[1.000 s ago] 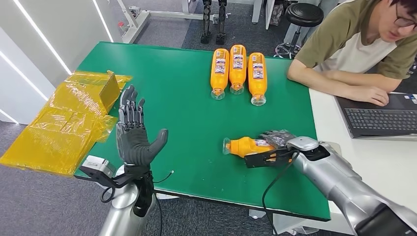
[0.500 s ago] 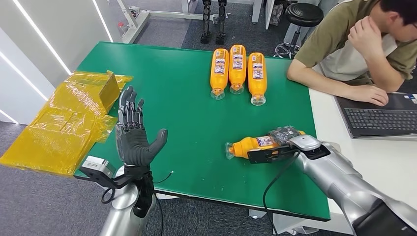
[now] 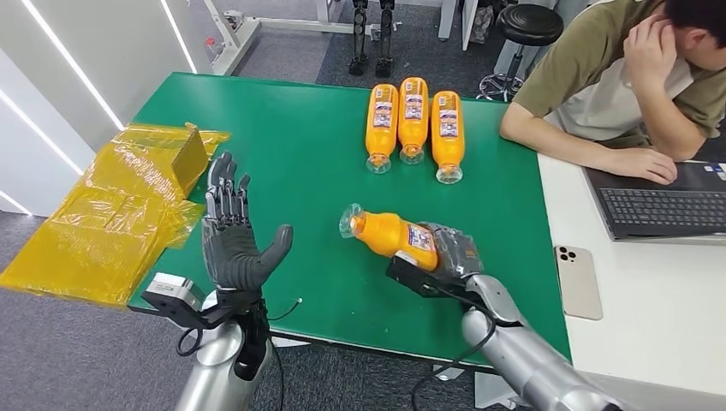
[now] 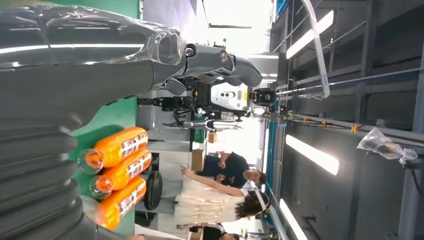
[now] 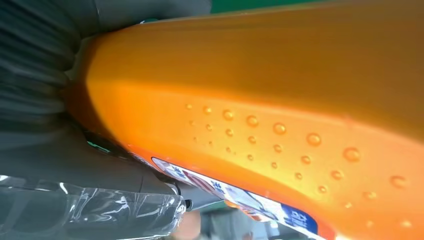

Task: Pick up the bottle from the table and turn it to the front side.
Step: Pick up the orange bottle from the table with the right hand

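My right hand (image 3: 449, 253) grips the orange bottle (image 3: 389, 233) around its label end, fingers wrapped over it, bottle lifted off the green table (image 3: 317, 154) and tilted, clear cap end pointing up and toward my left. In the right wrist view the bottle (image 5: 280, 100) is pressed right against my palm, orange body with droplets and a strip of label showing

My left hand (image 3: 231, 235) is raised at the near left edge of the table, upright, fingers spread apart and straight, thumb out to the side, holding nothing

Left of that hand, yellow plastic wrapping (image 3: 111, 214) hangs over the table's left edge

To my right, on the white desk (image 3: 651, 291) beside the green table, a phone (image 3: 578, 281) lies flat

Farther out, three more orange bottles (image 3: 413, 124) lie side by side near the far edge, touching, caps toward me, labels up; left wrist view shows the same three (image 4: 117, 175)

Past the far right corner a person (image 3: 633, 73) sits with one forearm on the desk by a laptop keyboard (image 3: 663, 210), other hand up at the head

Black stool (image 3: 531, 26) behind on the floor
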`<action>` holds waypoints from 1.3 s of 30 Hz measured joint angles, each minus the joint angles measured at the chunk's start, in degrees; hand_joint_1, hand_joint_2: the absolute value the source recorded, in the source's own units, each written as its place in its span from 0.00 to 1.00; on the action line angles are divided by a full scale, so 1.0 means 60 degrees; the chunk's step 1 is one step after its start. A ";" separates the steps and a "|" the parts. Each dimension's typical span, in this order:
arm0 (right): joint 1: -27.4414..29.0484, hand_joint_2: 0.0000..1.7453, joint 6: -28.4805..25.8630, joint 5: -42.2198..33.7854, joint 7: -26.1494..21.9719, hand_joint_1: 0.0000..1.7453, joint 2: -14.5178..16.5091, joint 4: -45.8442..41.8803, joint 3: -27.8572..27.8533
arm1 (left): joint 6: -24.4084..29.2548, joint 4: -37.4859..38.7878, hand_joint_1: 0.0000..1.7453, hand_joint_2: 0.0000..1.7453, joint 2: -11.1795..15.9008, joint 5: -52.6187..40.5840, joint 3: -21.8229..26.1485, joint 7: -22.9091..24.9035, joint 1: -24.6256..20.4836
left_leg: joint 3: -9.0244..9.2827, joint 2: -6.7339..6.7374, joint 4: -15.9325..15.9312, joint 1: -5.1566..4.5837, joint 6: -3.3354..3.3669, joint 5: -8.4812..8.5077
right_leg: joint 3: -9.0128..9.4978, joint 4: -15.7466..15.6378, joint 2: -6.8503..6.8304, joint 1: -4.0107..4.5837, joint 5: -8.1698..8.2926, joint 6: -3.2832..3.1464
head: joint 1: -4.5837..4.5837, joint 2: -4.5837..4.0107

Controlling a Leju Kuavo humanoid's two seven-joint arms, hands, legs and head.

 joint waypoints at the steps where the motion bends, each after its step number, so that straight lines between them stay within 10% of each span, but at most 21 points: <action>1: 0.0251 1.00 -0.0302 -0.0303 -0.0313 1.00 0.0169 -0.0203 -0.0352 | 0.0002 0.0085 0.00 1.00 -0.0005 -0.0012 -0.0019 0.0013 -0.0017 | 0.0000 -0.0001 -0.0001 0.0000 -0.0001 0.0000 | -0.0001 0.0000 -0.0001 0.0000 0.0000 0.0000 | 0.0000 0.0000; 12: 0.2764 1.00 -0.2269 -0.0523 -0.1835 1.00 0.1281 -0.2800 -0.2560 | -0.0803 0.1427 0.00 1.00 -0.0057 0.0045 -0.0879 0.0720 -0.0394 | -0.0008 0.0003 0.0000 -0.0008 0.0004 -0.0005 | -0.0007 -0.0007 0.0003 -0.0005 0.0000 0.0000 | 0.0001 0.0000; 39: 0.4132 1.00 0.0128 0.3759 0.0476 1.00 0.1436 -0.4751 -0.2242 | -0.2124 0.2856 0.06 1.00 -0.0180 -0.1159 -0.1851 0.0687 -0.1081 | -0.0011 0.0009 -0.0001 -0.0007 0.0004 -0.0005 | -0.0010 -0.0005 0.0012 -0.0005 0.0000 0.0000 | 0.0000 0.0000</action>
